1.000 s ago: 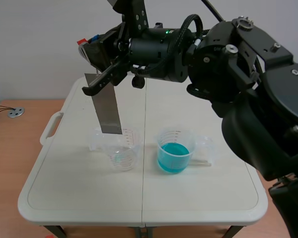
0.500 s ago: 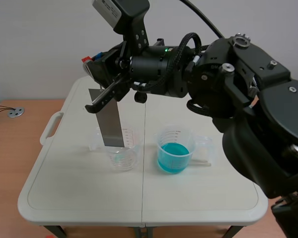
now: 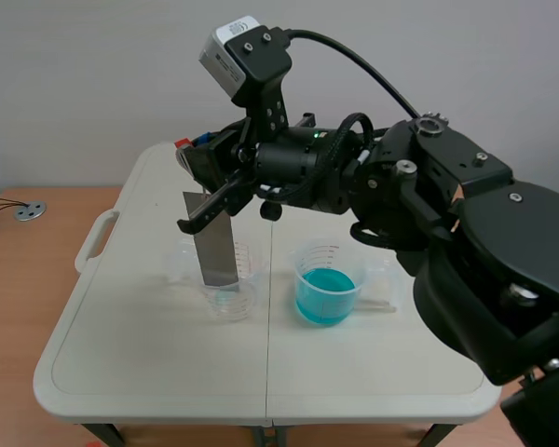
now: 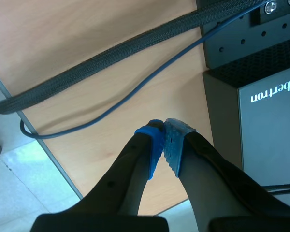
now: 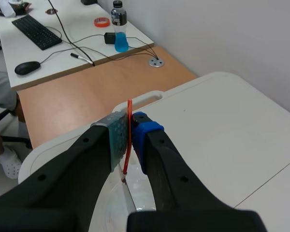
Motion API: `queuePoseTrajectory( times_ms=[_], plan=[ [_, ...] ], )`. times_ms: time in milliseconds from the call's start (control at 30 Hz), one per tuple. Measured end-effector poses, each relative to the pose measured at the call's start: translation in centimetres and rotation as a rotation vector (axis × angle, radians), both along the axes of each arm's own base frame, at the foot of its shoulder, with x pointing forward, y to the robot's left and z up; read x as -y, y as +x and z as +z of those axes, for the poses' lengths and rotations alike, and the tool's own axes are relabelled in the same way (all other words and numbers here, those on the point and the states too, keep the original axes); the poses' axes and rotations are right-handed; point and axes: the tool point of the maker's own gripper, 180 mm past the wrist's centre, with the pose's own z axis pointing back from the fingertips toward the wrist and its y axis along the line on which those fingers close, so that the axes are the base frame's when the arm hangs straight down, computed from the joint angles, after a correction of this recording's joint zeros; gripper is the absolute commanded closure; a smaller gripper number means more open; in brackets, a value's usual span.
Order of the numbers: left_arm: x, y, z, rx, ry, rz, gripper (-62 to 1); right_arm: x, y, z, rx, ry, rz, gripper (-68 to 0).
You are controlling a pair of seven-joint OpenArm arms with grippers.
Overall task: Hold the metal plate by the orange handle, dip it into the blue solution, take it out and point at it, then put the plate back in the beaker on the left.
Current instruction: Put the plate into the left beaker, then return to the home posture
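Note:
My right gripper reaches across from the right and is shut on the thin orange handle of the metal plate. The plate hangs nearly upright, and its lower end sits inside the mouth of the clear left beaker. Under the fingers in the right wrist view are the plate's edge and the beaker rim. The beaker of blue solution stands to the right of the plate. My left gripper is shut on nothing, its pads touching, over a wooden surface away from the table.
The white folding table has a carry handle at its left edge. A wooden desk with a round metal grommet lies beyond it. Cables and a black box lie below the left gripper.
The right arm has come down and slightly rightward with the plate, bringing its lower end from above the left beaker into it.

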Motion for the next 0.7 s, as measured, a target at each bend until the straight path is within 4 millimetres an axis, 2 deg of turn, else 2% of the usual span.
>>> queuePoseTrajectory(
  times_ms=[400,700],
  plan=[
    [-0.8,0.7,-0.7,0.006,0.019,0.006,-3.0,0.8,0.5,-3.7,-0.083,0.053,-0.035,-1.3],
    [-1.7,0.9,-0.6,0.008,0.033,-0.008,-3.0,0.9,0.6,-4.0,-0.090,0.069,-0.040,-1.3]
  ],
)
